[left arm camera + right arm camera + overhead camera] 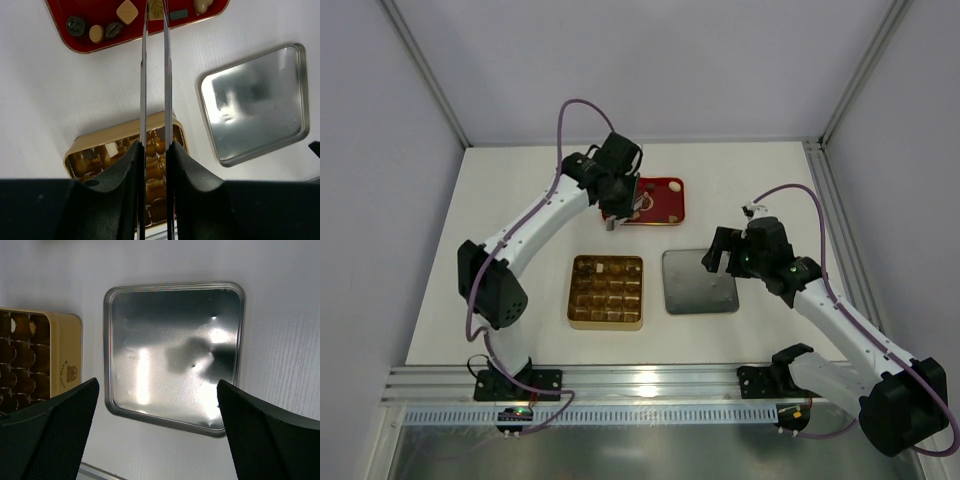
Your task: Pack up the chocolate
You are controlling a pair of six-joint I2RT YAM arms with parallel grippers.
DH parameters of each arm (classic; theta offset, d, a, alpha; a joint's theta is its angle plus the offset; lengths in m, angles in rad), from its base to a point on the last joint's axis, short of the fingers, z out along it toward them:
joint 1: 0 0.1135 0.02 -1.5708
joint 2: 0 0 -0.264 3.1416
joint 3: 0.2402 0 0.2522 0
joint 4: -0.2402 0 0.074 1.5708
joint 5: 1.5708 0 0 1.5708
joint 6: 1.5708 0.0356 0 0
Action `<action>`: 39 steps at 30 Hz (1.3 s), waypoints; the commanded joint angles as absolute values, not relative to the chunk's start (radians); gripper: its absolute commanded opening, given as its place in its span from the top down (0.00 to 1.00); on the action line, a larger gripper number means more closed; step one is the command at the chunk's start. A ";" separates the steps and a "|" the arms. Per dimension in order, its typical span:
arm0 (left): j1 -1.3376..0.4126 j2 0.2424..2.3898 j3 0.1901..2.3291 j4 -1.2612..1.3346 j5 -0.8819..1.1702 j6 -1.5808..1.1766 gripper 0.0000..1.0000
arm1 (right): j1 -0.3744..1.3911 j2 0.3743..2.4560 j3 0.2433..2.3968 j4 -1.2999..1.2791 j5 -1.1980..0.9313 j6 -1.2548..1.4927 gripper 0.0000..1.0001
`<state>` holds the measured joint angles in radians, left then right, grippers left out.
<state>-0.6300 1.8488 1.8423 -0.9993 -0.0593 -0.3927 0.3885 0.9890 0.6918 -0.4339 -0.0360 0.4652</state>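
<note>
- The chocolate (96, 33) lies mostly in the red tray (60, 15) at the far side of the bench (520, 200); a white piece (111, 148) sits in the gold box (120, 134)
- Left jaws nearly together, apparently pinching a tan piece (156, 10) at the tips; right jaws spread wide above the silver lid (175, 350)
- Pieces look light, stiff, smooth and easily marked; best held gently across opposite sides
- The dark oval (114, 29) lies slantwise; the square (127, 11) sits corner-on; the held piece's axis is cut off
</note>
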 commanded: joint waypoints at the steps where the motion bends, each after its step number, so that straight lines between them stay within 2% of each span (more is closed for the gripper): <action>1: -0.629 1.674 1.766 -1.012 -0.060 -0.406 0.74 | 0.384 1.011 0.712 -0.390 -0.028 0.453 0.00; 14: -0.634 1.205 1.390 -1.117 -0.043 -0.459 0.74 | 0.384 1.115 0.765 -0.345 -0.017 0.457 0.00; 21: -0.638 1.030 1.218 -1.163 -0.009 -0.497 0.73 | 0.385 1.140 0.769 -0.347 -0.008 0.462 0.00; 31: -0.647 0.942 1.058 -1.109 -0.003 -0.548 0.72 | 0.384 1.124 0.767 -0.377 -0.005 0.462 0.00; 39: -0.650 0.950 1.065 -1.112 -0.005 -0.545 0.64 | 0.385 1.123 0.764 -0.371 -0.005 0.468 0.00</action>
<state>-0.6464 0.9634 1.0508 -1.1427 -0.0147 -0.5407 0.3885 1.1393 0.7292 -0.3897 -0.0208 0.4664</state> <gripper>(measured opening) 0.354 0.996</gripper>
